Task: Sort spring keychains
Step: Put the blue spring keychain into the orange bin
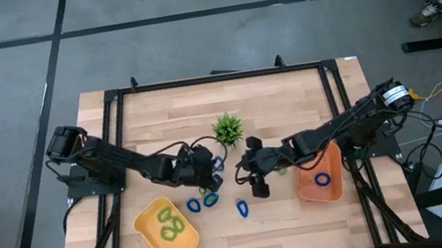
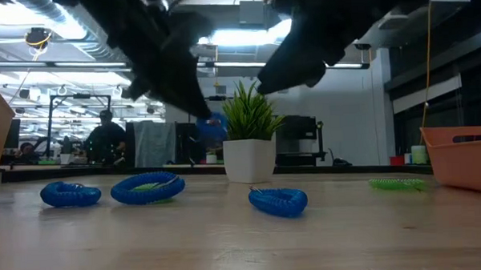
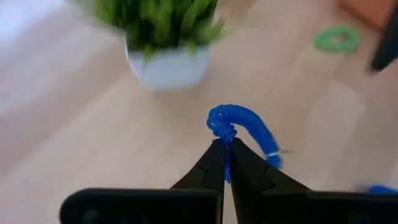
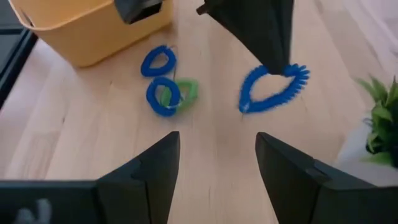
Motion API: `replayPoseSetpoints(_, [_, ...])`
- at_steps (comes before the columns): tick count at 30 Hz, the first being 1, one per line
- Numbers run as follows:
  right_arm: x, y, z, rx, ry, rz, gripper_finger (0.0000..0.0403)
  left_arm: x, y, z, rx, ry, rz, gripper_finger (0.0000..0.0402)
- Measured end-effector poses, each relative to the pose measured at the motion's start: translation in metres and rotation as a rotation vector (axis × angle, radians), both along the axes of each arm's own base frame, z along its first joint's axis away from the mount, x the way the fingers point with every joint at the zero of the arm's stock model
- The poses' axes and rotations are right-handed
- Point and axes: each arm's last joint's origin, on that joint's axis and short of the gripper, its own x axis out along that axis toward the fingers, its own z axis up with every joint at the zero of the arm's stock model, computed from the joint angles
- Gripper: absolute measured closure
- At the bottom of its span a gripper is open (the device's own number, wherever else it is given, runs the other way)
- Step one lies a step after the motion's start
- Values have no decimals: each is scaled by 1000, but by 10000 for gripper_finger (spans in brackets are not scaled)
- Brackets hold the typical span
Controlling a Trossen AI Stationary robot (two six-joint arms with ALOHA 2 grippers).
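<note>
A: Start at the left. What's there?

B: The yellow tray (image 1: 156, 239) sits at the counter's (image 1: 288, 100) near-left corner with green keychains (image 1: 169, 227) in it. Just right of it, two blue keychains (image 1: 201, 203) lie loose, one over a green ring.

A: And the left pincer (image 1: 214, 175)?

B: Clamped tight on a blue keychain (image 3: 239, 127), which hangs from its tips, lifted clear of the wood beside the potted plant (image 1: 227, 128).

A: So which step is this?

B: I'd say the pick is made and the carry comes next. Blue seems to belong in the orange tray (image 1: 308, 188) at the right, which already holds one, so the load must cross over or be handed across.

A: The right pincer (image 1: 259, 185)?

B: Half open, holding nothing, hovering mid-counter, with another blue keychain (image 1: 241, 208) just left of it.
</note>
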Motion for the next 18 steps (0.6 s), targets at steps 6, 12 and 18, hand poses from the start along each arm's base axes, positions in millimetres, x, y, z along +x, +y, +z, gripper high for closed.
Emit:
replayPoseSetpoints(6, [4,-11,3,-10,-31,-26,194,1,-17,13,147,-24,-51,397])
replayPoseSetpoints(12, [8,-25,6,-3,-68,-66,194,-1,-34,20,275,-90,-68,398])
replayPoseSetpoints(18, [12,-31,10,5,-116,-61,194,-3,-43,24,355,-135,-38,398])
